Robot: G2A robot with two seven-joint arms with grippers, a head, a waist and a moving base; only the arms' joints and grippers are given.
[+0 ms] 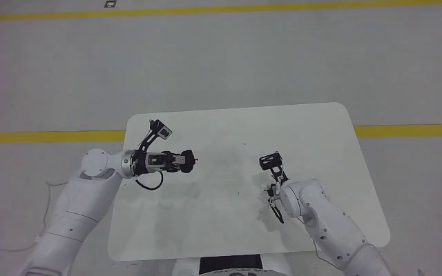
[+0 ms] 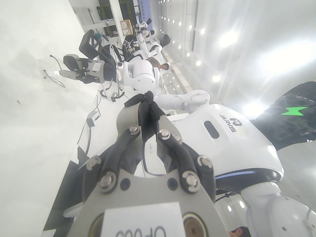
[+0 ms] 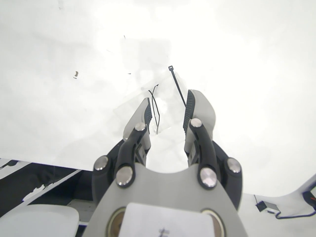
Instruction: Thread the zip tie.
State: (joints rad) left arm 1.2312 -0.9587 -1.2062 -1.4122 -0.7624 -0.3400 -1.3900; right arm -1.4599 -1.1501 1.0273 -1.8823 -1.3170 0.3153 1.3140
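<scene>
We are holding the right claw (image 3: pixel 167 97) spread open over the near right part of the table (image 3: pixel 234 50), where the black zip tie (image 3: pixel 177 86) is lying flat with its tail reaching one finger (we are holding the left claw (image 2: pixel 146 99) clenched, well apart to the left).

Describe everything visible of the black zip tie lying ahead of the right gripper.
The zip tie is a thin, straight black strap, plastic by its look, with a small square open head at its far end. It is unthreaded, forming no loop. It lies flat on the white table, seemingly partly over a clear plastic sheet. Its tail passes behind one finger of the open right gripper; whether they touch is unclear.
</scene>
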